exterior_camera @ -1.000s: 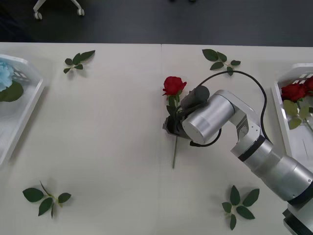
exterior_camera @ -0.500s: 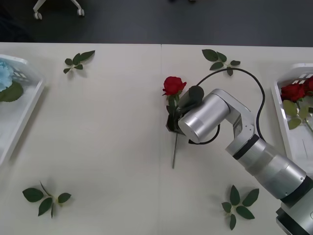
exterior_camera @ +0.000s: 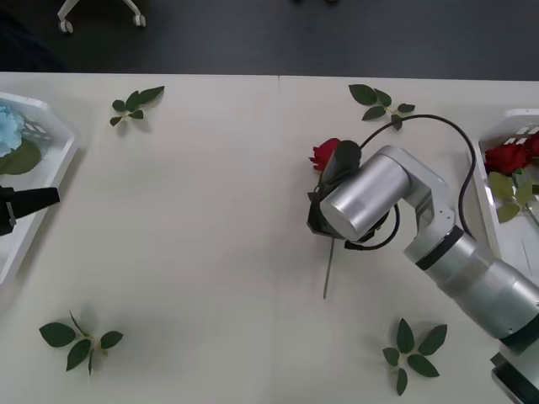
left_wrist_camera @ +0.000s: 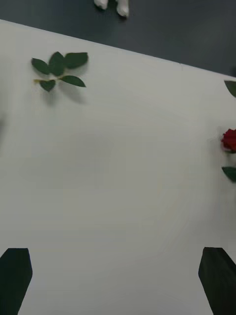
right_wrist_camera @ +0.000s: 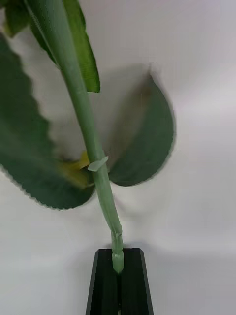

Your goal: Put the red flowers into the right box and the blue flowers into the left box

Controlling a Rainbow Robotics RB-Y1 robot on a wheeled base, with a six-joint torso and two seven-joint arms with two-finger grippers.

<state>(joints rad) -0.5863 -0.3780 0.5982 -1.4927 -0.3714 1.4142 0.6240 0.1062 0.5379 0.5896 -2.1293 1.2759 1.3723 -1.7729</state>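
Red roses (exterior_camera: 508,156) already lie in the right box (exterior_camera: 493,210) and blue flowers (exterior_camera: 8,126) in the left box (exterior_camera: 38,198); my right hand (right_wrist_camera: 118,275), mid-counter, pinches the last rose's (exterior_camera: 324,154) stem for transfer, my left hand (left_wrist_camera: 118,280) spread.

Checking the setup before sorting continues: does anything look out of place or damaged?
Nothing stands out. The right gripper is shut on a red rose at mid-table; the left gripper is open near the left box.
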